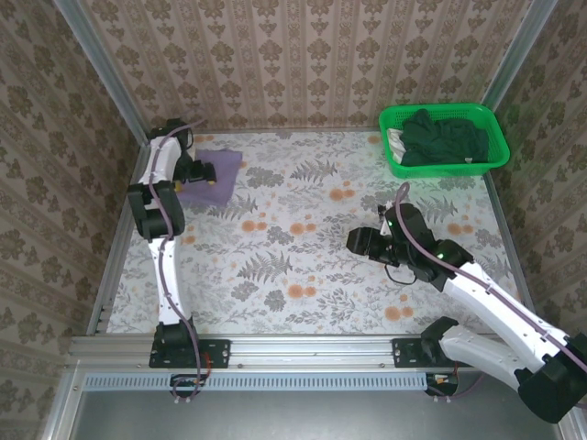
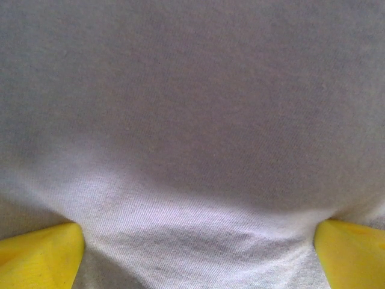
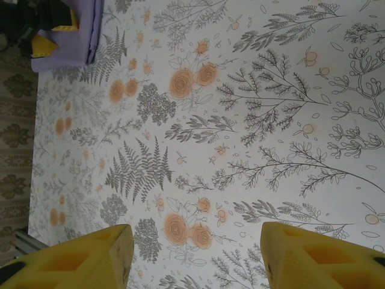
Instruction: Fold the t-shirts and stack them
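A folded lavender t-shirt (image 1: 227, 168) lies at the table's far left corner. My left gripper (image 1: 204, 174) rests down on it, open. In the left wrist view the lavender cloth (image 2: 192, 120) is right up close, and the yellow fingertips (image 2: 42, 256) stand wide apart with the cloth lying flat between them, not pinched. Dark green t-shirts (image 1: 442, 137) are heaped in the basket. My right gripper (image 1: 359, 242) hovers over the middle right of the table, open, with bare floral tablecloth between its yellow fingers (image 3: 90, 259). The right wrist view also catches the lavender t-shirt (image 3: 75, 33) in its top left corner.
The bright green plastic basket (image 1: 500, 154) stands at the far right corner. A floral tablecloth (image 1: 303, 247) covers the table. Patterned walls and metal rails close in the left, right and far sides.
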